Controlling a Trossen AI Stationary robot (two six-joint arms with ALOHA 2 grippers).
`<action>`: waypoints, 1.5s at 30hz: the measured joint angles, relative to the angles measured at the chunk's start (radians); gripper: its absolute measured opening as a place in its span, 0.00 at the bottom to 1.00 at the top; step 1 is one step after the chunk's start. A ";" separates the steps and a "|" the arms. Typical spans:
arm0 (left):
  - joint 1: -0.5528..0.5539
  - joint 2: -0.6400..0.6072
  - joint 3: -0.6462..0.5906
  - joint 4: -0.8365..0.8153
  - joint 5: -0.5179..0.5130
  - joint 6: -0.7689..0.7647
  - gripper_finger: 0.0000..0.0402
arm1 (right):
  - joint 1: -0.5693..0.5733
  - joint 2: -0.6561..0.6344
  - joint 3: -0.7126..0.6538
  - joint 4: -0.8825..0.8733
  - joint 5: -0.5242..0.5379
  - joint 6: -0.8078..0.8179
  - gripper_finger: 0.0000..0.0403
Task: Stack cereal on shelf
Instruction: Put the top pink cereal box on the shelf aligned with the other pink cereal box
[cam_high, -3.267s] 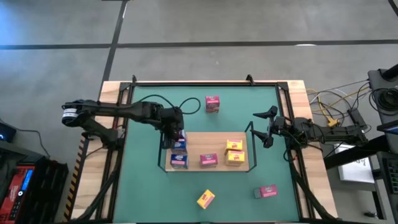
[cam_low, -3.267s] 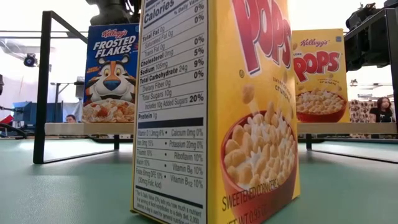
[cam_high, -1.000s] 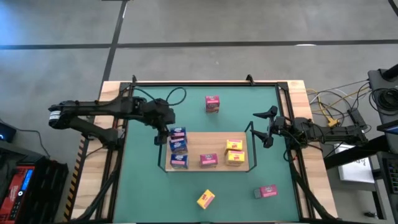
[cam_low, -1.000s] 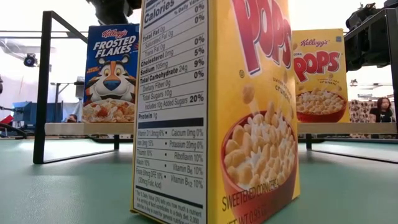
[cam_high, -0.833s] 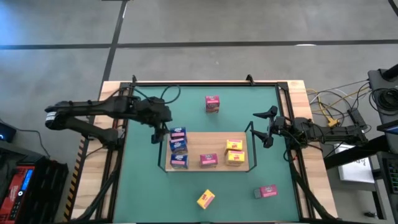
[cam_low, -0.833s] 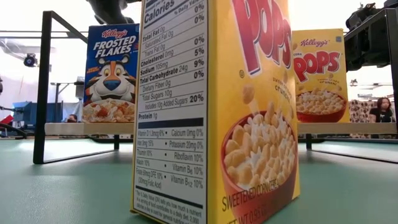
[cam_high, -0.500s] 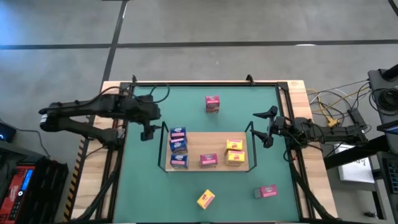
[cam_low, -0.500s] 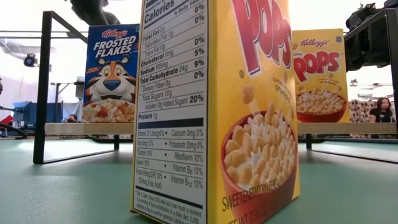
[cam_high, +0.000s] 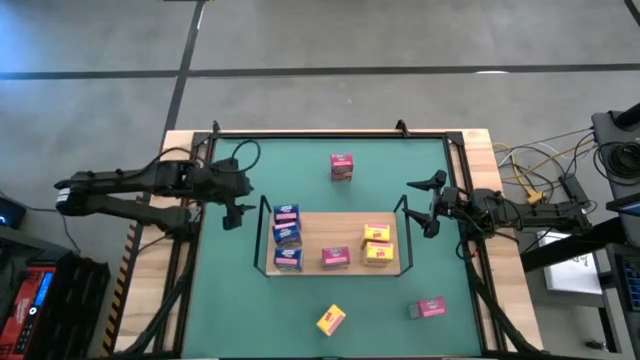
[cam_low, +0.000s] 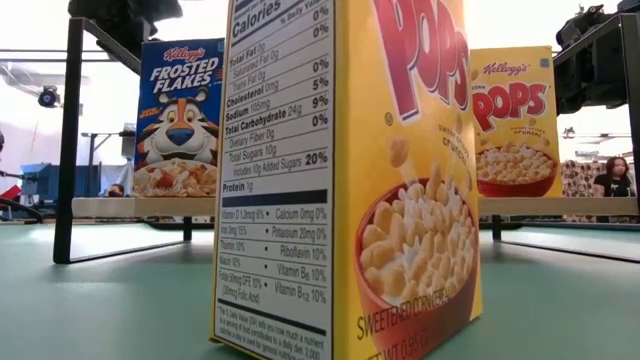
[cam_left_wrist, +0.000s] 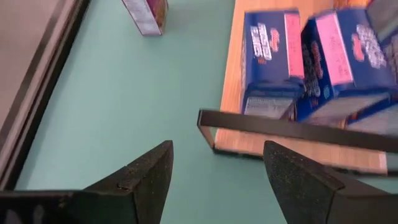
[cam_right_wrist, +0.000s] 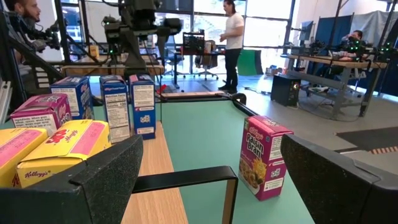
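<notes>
The big green table (cam_high: 330, 300) holds the flat light-wood shelf with thin black rails (cam_high: 332, 225). On the shelf stand three small blue cardboard cereal boxes (cam_high: 287, 233), a pink one and two yellow ones. More boxes sit on the table around it. The left claw (cam_high: 233, 214) hangs open and empty beside the shelf. The right claw (cam_high: 428, 205) waits open on the other side.

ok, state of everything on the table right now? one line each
left gripper: open, empty, just left of the shelf.
right gripper: open, empty, by the shelf's right end.
shelf: raised above the table, six boxes on it.
blue boxes: three, on the shelf's left end.
pink box: off the shelf, far side.
yellow box: off the shelf, near side.
second pink box: off the shelf, near right.
</notes>
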 joint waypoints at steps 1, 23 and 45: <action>0.000 -0.019 -0.025 0.029 0.000 -0.008 0.58 | 0.000 0.000 0.000 0.000 0.000 0.000 0.92; 0.000 -0.091 -0.117 0.233 -0.149 0.260 0.58 | 0.000 0.000 0.000 0.000 0.000 0.000 0.92; 0.000 -0.230 -0.472 0.748 -0.183 0.114 0.58 | 0.000 0.000 0.000 0.000 0.000 0.000 0.92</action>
